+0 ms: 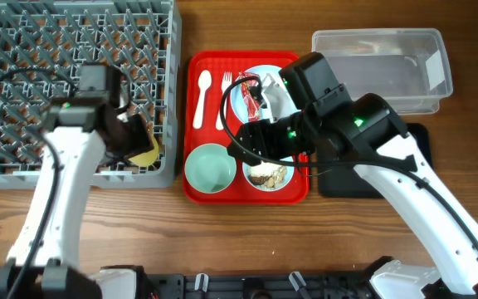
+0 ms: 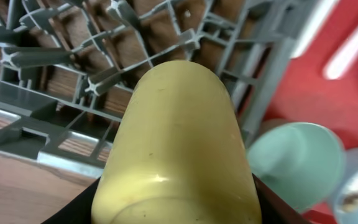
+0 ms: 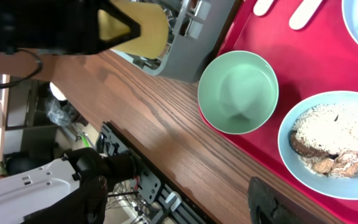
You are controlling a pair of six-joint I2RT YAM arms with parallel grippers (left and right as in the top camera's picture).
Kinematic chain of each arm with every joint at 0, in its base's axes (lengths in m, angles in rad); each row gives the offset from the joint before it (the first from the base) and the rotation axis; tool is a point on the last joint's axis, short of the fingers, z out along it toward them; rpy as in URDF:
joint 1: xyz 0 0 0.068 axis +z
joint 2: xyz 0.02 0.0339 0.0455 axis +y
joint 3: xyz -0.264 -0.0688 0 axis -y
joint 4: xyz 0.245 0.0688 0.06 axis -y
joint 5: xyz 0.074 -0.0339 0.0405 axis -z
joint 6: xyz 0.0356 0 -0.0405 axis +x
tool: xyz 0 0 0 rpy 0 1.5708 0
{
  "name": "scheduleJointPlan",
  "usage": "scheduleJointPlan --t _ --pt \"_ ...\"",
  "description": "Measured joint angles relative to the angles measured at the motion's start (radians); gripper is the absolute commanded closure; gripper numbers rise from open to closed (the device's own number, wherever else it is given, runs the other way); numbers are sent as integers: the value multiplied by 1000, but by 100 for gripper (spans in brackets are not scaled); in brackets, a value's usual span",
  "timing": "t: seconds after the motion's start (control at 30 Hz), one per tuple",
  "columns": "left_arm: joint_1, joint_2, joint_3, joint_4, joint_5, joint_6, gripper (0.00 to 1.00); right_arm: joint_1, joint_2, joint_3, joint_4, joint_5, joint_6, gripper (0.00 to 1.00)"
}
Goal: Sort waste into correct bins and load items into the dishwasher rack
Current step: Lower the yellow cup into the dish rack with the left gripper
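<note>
My left gripper (image 1: 137,139) is shut on the yellow-green cup (image 1: 146,153) and holds it over the near right corner of the grey dishwasher rack (image 1: 23,50). The cup fills the left wrist view (image 2: 179,143). On the red tray lie a white spoon (image 1: 203,98), a fork (image 1: 225,95), a blue plate (image 1: 256,75) with the red wrapper (image 1: 251,95) and napkin (image 1: 283,100), an empty bowl (image 1: 210,168) and a bowl with crumbs (image 1: 268,175). My right gripper (image 3: 173,205) is open and empty above the bowls.
The clear tub (image 1: 380,62) stands at the back right. The black tray (image 1: 417,141) lies in front of it, partly under my right arm. The red serving tray (image 1: 191,124) sits between the rack and the bins.
</note>
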Motion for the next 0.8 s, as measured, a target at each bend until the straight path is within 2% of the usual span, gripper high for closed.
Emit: scheduleJointPlan --t 0.1,0.13,0.2,0.23,0.47,0.63,0.8 --pt "-11 48 0 5 -47 -20 49 0 0 0 0 0 0 27" --pt "-11 59 0 11 -56 -24 41 0 0 0 0 0 0 27" --pt "-11 81 0 23 -70 -26 10 0 0 0 0 0 0 27" --pt "-11 90 0 28 -70 -30 0 0 0 0 0 0 0 27" --pt "-11 88 48 -21 -24 -42 0 0 0 0 -1 0 0 27" --pt "-11 25 230 -130 13 -40 0 0 0 0 -4 0 0 28" --pt "-11 -103 342 -153 118 -4 0 0 0 0 -3 75 4 28"
